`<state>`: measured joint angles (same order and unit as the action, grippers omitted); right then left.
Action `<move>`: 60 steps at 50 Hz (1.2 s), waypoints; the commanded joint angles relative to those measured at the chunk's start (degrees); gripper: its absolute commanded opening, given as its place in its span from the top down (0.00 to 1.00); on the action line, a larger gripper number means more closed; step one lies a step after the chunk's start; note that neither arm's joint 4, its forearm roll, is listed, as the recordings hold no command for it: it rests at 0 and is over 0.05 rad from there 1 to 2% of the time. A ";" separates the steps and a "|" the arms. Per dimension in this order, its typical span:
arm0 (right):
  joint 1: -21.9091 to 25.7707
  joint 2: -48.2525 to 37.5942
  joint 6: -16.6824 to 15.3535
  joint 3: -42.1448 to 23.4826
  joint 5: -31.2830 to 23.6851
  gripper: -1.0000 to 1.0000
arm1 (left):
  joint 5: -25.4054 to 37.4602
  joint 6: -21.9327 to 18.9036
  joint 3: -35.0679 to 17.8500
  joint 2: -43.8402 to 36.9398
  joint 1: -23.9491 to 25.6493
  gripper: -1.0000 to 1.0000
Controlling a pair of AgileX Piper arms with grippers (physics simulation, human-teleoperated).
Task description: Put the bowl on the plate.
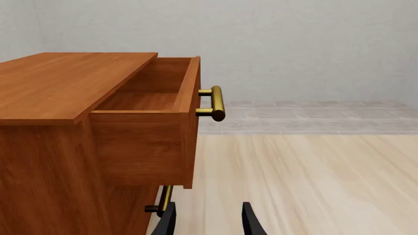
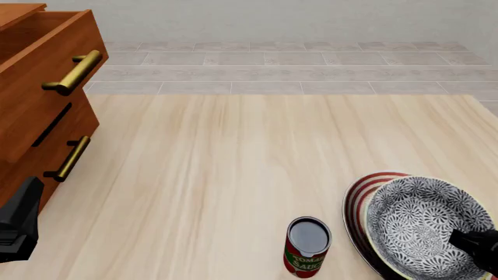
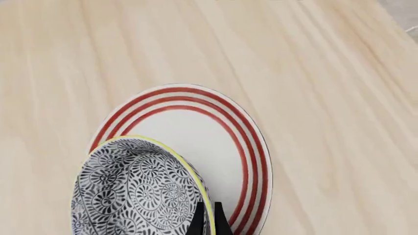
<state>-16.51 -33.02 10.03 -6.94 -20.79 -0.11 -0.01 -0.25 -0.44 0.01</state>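
Over the plate [image 3: 196, 132] at the table's near right, right gripper [image 3: 206, 218] pinches the floral bowl [image 3: 134, 188] by its rim; tomato sauce can [image 2: 307, 246] beside. Left gripper [image 1: 207, 219] spread, holding nothing.

Warm wood tones, red rings and grey-white florals

The round deep bowl [image 2: 424, 224] carries a dense grey-and-white floral pattern inside and out, with a pale yellow rim; the large flat white plate [image 3: 196, 127] has concentric red rings around its edge. The small tomato sauce can [image 2: 307, 247] is red with a green band and white lettering. The reddish-brown wooden drawer cabinet [image 1: 65, 122] bears brass-gold bar handles [image 1: 216, 103]. The table top [image 2: 218, 175] is pale streaked wood; both grippers' fingers [image 1: 251, 223] are black.
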 commanded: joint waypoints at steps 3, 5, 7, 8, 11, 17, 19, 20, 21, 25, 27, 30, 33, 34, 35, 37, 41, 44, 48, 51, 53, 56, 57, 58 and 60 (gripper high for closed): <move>-1.51 -2.27 -0.44 -0.42 2.31 1.00 | 0.00 -0.01 0.00 0.00 0.01 0.00; -1.59 -1.78 -0.50 -0.26 1.97 1.00 | 0.00 0.01 0.00 0.01 0.00 0.00; -1.68 -1.31 -0.47 -0.16 1.66 1.00 | 0.00 0.00 0.00 0.01 0.00 0.00; -1.68 -1.31 -0.47 -0.16 1.65 1.00 | 0.00 0.00 0.00 0.01 0.00 0.00; -2.03 -2.13 -0.58 -0.21 2.41 1.00 | 0.00 0.00 0.00 0.00 0.00 0.00; -2.88 -3.42 -1.28 -0.61 3.31 0.00 | 0.00 -0.01 0.00 0.00 0.01 0.00; -2.98 -3.40 -1.27 -0.69 3.28 0.00 | 0.00 0.00 0.00 0.00 0.00 0.00; -2.98 -3.40 -1.27 -0.69 3.28 0.00 | 0.00 0.00 0.00 0.00 0.00 0.00; -3.09 -3.55 -1.32 -0.76 3.39 0.00 | 0.00 0.00 0.00 0.01 0.00 0.00; -3.18 -4.49 -1.45 -1.05 4.13 0.00 | 0.00 0.00 0.00 0.00 -0.01 0.00; -3.26 -4.57 -1.49 -1.19 4.18 0.00 | 0.00 0.01 0.00 0.00 0.00 0.00; -3.50 -4.51 -1.71 -1.34 4.03 0.00 | 0.00 0.00 0.00 0.01 0.00 0.00; -3.59 -4.17 -1.78 -1.59 3.58 0.00 | 0.00 -0.01 0.00 0.01 0.01 0.00; -3.57 -3.98 -1.76 -1.59 3.43 0.00 | 0.00 0.00 0.00 0.01 0.00 0.00; -3.75 -3.77 -1.81 -1.62 3.24 0.00 | 0.00 -0.01 0.00 0.00 0.00 0.00; -3.84 -4.04 -1.92 -1.76 3.40 0.00 | 0.00 0.00 0.00 0.00 -0.01 0.00; -4.21 -4.64 -2.25 -2.40 3.63 0.00 | 0.00 0.00 0.00 0.01 -0.01 0.00; -4.47 -4.69 -2.49 -2.71 3.44 0.00 | 0.00 0.00 0.00 0.01 0.00 0.00; -4.99 -4.39 -3.01 -3.56 2.77 0.00 | 0.00 -0.01 0.00 0.00 0.01 0.00; -5.20 -4.34 -3.18 -3.96 2.51 0.00 | 0.00 0.00 0.00 0.00 0.00 0.00; -5.27 -3.92 -3.35 -4.41 1.88 0.00 | 0.00 0.00 0.00 0.00 0.00 0.00; -5.63 -2.71 -3.70 -4.88 0.56 0.00 | 0.00 0.01 0.00 0.00 -0.01 0.00; -5.84 -2.68 -3.98 -5.13 0.41 0.00 | 0.00 0.01 0.00 0.01 -0.01 0.00; -5.88 -2.61 -4.10 -5.31 0.25 0.00 | 0.00 -0.01 0.00 0.00 0.01 0.00; -6.06 -2.37 -4.92 -5.81 -0.30 0.00 | 0.00 -0.01 0.00 -0.01 0.00 0.00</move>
<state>-21.70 -36.54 6.66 -11.04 -19.12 -0.11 -0.01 -0.25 -0.44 0.02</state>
